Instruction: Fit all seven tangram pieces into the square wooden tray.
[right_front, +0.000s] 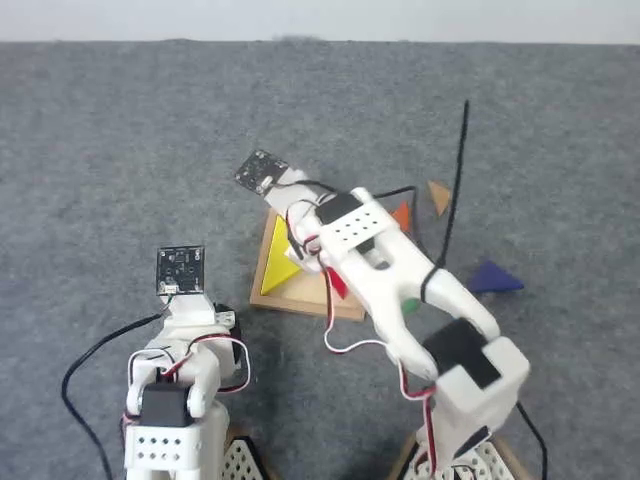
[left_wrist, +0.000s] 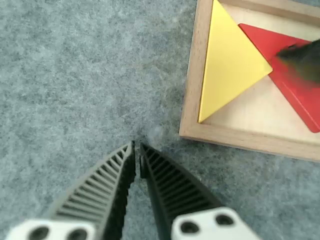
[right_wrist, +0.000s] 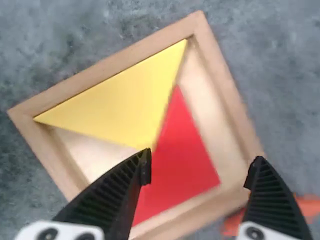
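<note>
Mid-frame, the right fingers (right_wrist: 122, 185) gape over the red triangle (right_wrist: 175, 150) in the tray (right_wrist: 115, 59) — lower left, the left fingers (left_wrist: 127, 160) sit pinched together above the table (left_wrist: 60, 75).

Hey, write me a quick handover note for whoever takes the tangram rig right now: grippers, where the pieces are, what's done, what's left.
Left gripper: shut, empty, over the carpet just off a corner of the tray.
Right gripper: open, empty, above the tray over the red triangle.
Done: yellow triangle and red triangle lie in the tray, side by side.
On the carpet, right of the tray in the high view: orange piece, tan triangle, blue triangle.
Left: five of seven pieces to fit, these three first.
</note>
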